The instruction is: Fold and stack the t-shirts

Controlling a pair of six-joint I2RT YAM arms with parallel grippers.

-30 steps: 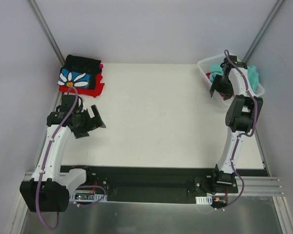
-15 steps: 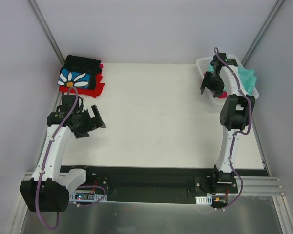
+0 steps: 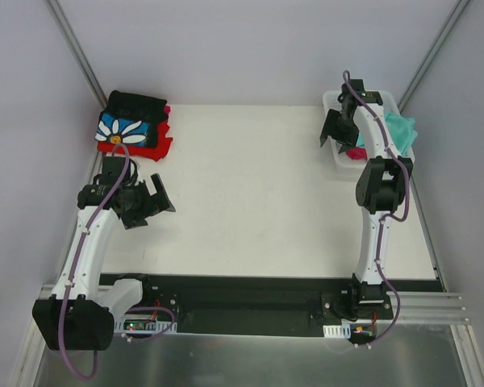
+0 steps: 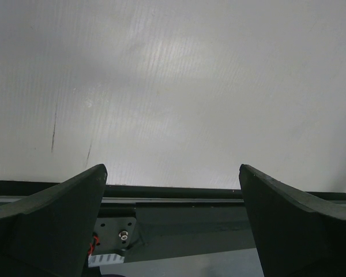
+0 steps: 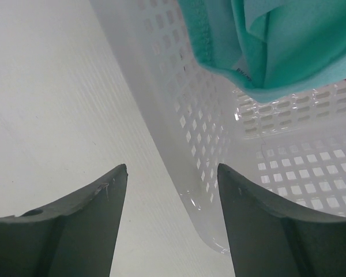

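Bare white tabletop (image 3: 258, 185) fills the middle of the overhead view, open for passing. A shirt stack (image 3: 133, 127) blocks the upper left corner. A basket (image 3: 343, 161) heaped with a teal shirt (image 3: 399, 129) blocks the upper right, where the right pincer (image 3: 332, 133) hangs, jaws apart. Walls (image 3: 32, 121) close both sides.

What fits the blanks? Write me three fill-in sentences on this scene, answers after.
The mint-teal shirt lies in the white lattice ____.
The daisy shirt lies at the table's far ____ corner.
The left pincer stands ____ over bare table.
Missing: basket, left, open.
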